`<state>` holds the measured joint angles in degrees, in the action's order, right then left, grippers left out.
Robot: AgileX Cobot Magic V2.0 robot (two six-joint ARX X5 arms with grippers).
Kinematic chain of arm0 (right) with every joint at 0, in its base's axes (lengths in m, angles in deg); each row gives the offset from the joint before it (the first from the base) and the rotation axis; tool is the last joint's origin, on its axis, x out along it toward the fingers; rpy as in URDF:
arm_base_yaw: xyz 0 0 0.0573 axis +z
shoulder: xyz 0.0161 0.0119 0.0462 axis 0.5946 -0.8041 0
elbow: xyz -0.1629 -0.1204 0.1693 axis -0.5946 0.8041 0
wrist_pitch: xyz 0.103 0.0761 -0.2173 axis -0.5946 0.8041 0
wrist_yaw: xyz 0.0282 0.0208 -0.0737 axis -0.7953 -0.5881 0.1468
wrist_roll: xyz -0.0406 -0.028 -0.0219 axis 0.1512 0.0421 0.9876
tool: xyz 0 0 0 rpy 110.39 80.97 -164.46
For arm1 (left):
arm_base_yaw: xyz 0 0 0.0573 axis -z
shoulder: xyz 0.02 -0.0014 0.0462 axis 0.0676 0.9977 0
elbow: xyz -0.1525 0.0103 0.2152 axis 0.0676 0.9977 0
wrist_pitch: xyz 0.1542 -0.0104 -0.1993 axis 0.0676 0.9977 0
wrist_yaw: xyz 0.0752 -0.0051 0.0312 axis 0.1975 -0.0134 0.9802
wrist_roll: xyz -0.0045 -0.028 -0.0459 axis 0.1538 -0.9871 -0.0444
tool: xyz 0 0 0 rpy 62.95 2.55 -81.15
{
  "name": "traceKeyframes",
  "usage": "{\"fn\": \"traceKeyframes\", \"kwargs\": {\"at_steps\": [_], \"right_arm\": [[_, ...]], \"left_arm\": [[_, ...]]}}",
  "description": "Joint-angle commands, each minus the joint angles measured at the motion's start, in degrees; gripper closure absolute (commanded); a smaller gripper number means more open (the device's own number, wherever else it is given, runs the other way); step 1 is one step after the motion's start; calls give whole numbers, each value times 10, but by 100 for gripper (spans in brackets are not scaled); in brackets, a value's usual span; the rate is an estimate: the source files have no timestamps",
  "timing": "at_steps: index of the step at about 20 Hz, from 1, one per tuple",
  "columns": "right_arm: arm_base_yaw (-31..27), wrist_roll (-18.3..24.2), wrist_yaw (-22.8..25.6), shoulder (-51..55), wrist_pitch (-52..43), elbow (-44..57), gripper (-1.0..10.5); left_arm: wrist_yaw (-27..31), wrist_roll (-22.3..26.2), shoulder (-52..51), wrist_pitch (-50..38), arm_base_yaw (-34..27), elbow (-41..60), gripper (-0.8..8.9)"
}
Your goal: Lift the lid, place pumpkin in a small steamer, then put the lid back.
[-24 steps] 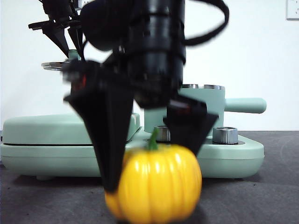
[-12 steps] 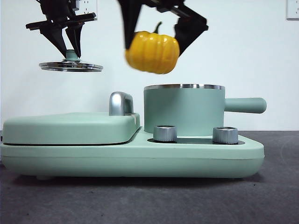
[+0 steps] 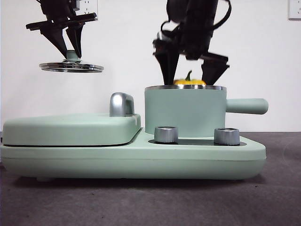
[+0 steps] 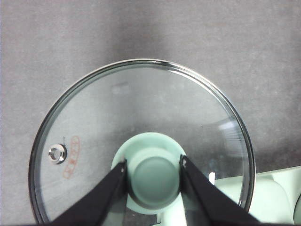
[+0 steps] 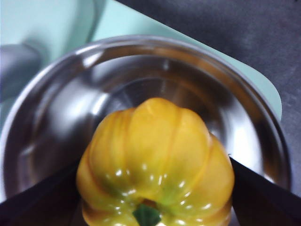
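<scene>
So the middle step is in hand here: the right pincer (image 3: 190,70) is clamped on the pumpkin (image 5: 155,162), one jaw on each side, and has it partway down inside the small steamer (image 3: 184,113). From the front only the top of the pumpkin and its green stem poke above the chrome rim. The left pincer (image 3: 69,44) is off to the side, well apart from the pot, closed around the mint knob of the lid (image 4: 141,141) and holding it level in the air above the flat cover (image 3: 70,129) of the appliance base (image 3: 141,162).

The next move probably calls for lowering a touch more, letting go, and pulling straight up so the jaws don't snag the rim. Then the lid has to travel over and sit square on the steamer.

Hard to tell: whether the pumpkin is touching the pot's bottom yet. The steamer wall hides that from the front, and the pumpkin itself blocks it in the right wrist view.
</scene>
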<state>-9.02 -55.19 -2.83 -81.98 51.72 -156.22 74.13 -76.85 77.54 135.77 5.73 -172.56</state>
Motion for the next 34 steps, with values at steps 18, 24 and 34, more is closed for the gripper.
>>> {"fn": "traceKeyframes", "kwargs": {"at_steps": [18, 24, 34], "right_arm": [[48, 9, 90, -67, 22, -16, 532], [45, 11, 91, -66, 28, -19, 432], [45, 22, 89, 82, 47, -49, 401]], "left_arm": [[-1, -9, 12, 14, 2, -5, 798], [-1, -10, 12, 14, 2, -5, 798], [-26, -18, 12, 14, 3, -5, 798]]}}
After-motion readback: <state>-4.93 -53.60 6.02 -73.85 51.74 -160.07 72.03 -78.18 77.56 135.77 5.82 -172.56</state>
